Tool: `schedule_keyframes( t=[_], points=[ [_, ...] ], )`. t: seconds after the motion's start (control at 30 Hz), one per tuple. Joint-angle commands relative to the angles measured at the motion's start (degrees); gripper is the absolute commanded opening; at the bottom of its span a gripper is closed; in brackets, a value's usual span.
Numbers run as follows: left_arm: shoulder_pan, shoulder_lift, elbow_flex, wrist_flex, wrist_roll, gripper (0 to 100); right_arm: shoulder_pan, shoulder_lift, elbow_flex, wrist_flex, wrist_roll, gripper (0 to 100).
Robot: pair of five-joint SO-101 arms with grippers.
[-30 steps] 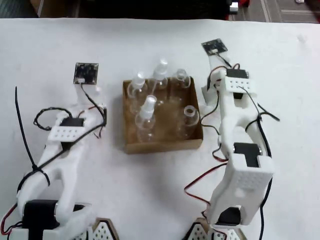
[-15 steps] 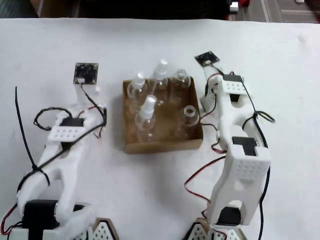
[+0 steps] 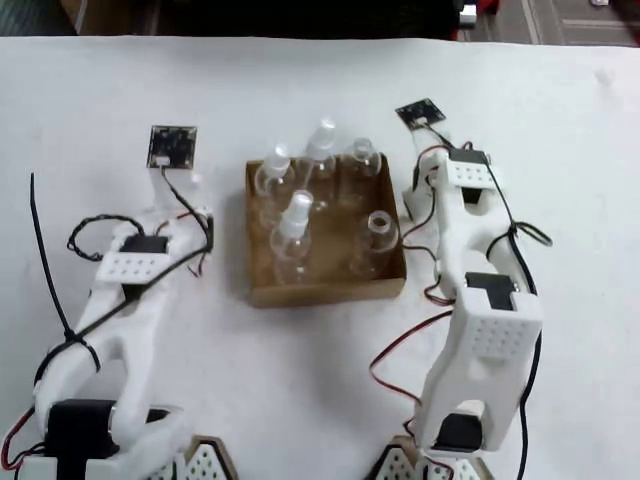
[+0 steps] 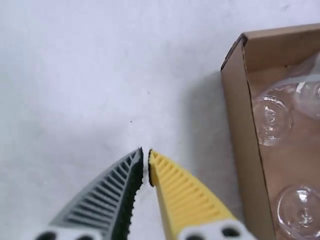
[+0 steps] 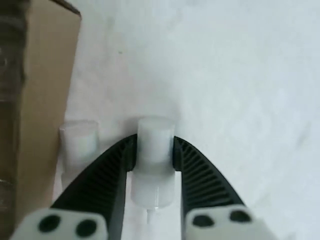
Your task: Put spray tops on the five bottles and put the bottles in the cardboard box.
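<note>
Five clear bottles (image 3: 290,255) stand upright inside the cardboard box (image 3: 320,294) at the middle of the white worktop (image 3: 300,80), seen from above. Three of them wear spray tops. Two others, including one open-necked bottle (image 3: 378,235), stand along the side of the box nearest the right arm (image 3: 480,320). That arm lies just beside the box. The left arm (image 3: 130,270) lies near the box's opposite side.

From the left wrist camera, the left hand (image 4: 145,162) is closed. Its grey and yellow fingertips meet with nothing between them, above bare worktop. A corner of the box stands near the hand, apart from it, and bottles show through the box's open top.

From the right wrist camera, the right hand (image 5: 154,145) has its two black fingers pressed against both sides of a white spray top (image 5: 153,187). The top sits between the fingertips, with its cap end pointing away from the wrist and a thin stem pointing back toward it. A second spray top (image 5: 79,141) sits on the worktop just beside one finger, between the hand and the box wall.
</note>
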Motion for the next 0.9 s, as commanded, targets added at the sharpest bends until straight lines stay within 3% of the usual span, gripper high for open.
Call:
schedule_keyframes(
  t=[0.0,0.23,0.87],
  points=[
    [-0.2,-0.2,-0.8,-1.5,0.6,2,3.2,-0.2,-1.4,-1.5,-4.7,1.5],
    [-0.2,-0.2,-0.7,-1.2,0.6,2,7.9,-0.2,-1.4,-3.8,-14.2,1.5],
    [-0.2,-0.2,-0.7,-1.2,0.6,2,7.5,-0.3,-1.4,-3.4,-13.8,1.5]
  ],
)
